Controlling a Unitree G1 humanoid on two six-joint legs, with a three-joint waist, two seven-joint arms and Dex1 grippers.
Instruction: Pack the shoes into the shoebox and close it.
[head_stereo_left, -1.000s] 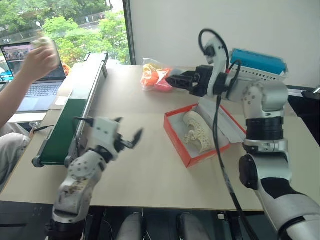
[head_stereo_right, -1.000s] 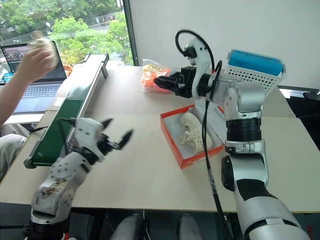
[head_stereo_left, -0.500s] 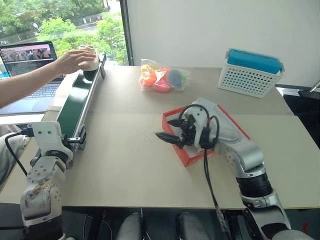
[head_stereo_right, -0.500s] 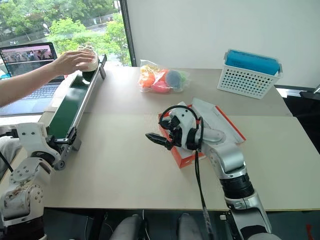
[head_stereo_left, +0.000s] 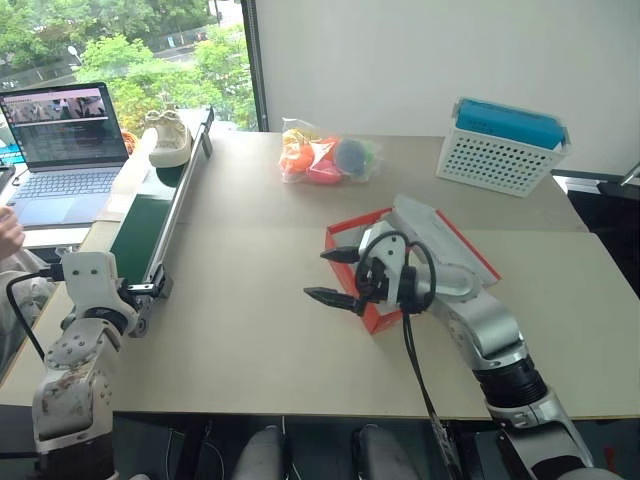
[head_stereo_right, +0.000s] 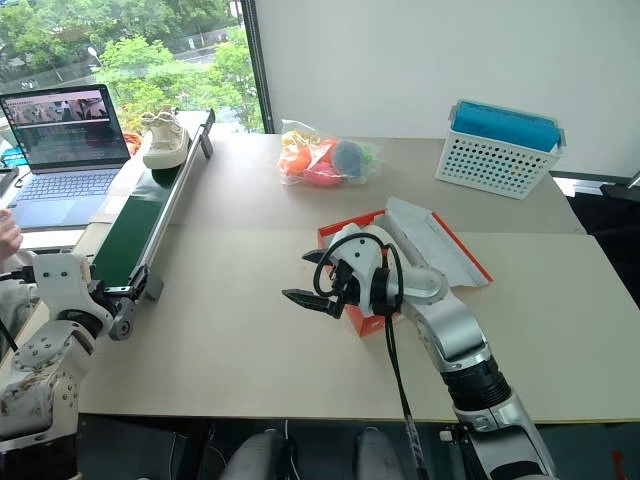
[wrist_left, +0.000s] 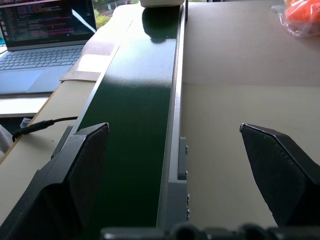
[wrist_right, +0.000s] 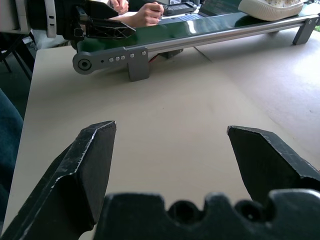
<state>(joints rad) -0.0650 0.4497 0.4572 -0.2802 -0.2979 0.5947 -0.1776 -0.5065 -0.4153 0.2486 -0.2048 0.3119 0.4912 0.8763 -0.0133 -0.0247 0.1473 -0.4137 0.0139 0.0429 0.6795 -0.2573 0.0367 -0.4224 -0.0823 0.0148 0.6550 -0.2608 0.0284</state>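
the left gripper is waiting empty with jaws spread at the near end of the conveyor belt. right of the belt, the right gripper, also spread and empty, is hovering beside the open shoebox. one shoe is lying on the belt's far end, not yet packed; closing is also remaining.

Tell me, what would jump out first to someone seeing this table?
Probably the open red shoebox mid-table, with the right gripper hovering open-fingered at its near-left corner. Next, a cream shoe sitting at the far end of the green conveyor belt on the left, beside a laptop.
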